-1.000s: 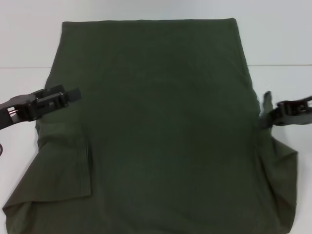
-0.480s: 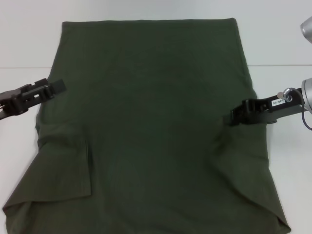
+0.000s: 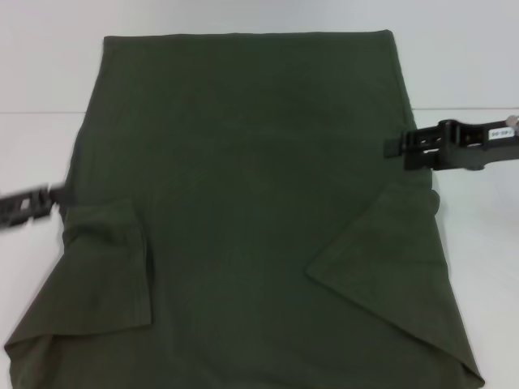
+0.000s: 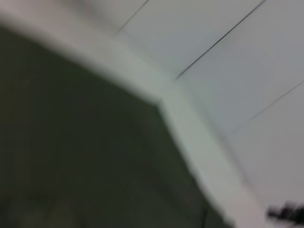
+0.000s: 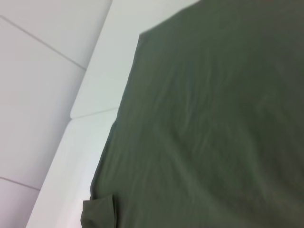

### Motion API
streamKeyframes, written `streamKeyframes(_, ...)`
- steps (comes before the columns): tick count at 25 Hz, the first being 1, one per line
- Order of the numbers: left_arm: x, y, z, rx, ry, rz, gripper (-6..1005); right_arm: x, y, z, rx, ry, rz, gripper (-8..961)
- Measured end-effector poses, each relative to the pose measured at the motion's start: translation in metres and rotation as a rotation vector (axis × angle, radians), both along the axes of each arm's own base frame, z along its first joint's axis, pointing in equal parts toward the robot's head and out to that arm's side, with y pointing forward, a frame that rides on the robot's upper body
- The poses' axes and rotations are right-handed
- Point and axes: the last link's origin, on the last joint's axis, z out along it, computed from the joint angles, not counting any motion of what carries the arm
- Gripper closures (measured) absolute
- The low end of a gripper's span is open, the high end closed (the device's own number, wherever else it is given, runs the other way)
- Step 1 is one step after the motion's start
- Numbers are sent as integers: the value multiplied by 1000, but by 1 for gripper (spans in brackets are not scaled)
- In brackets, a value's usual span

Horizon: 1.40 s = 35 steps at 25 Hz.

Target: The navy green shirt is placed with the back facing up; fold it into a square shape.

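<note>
The navy green shirt (image 3: 251,162) lies flat on the white table, plain side up, and fills most of the head view. Its left sleeve (image 3: 109,259) and right sleeve (image 3: 381,243) are both folded inward onto the body. My right gripper (image 3: 393,147) hovers open and empty over the shirt's right edge, just above the folded right sleeve. My left gripper (image 3: 55,196) is blurred at the shirt's left edge, beside the folded left sleeve, and holds no cloth. The shirt also shows in the left wrist view (image 4: 71,142) and in the right wrist view (image 5: 213,118).
The white table (image 3: 478,243) shows bare strips left and right of the shirt. A seam line in the table (image 3: 462,109) runs across behind the arms. The shirt's lower edge runs out of view at the bottom of the head view.
The right gripper carried the right sleeve inward, let it go folded on the shirt, and rose away. The left gripper pulled back outward and down to the left edge.
</note>
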Motion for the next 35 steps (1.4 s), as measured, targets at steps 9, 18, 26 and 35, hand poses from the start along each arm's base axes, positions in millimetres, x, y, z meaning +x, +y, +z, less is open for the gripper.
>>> streamKeyframes(9,-39,-46,10,-195,113,330,112,-6,5,20,17,-28,34,268)
streamKeyframes(18,-54,-61,5,-249,172,424,112,-2,2,19,15,-28,28,250)
streamKeyframes(26,-63,-74,-12,-270,119,496,111,-1,1,19,12,-27,27,249)
streamKeyframes(35,-67,-70,-30,-283,81,530,111,4,-1,19,13,-26,21,249)
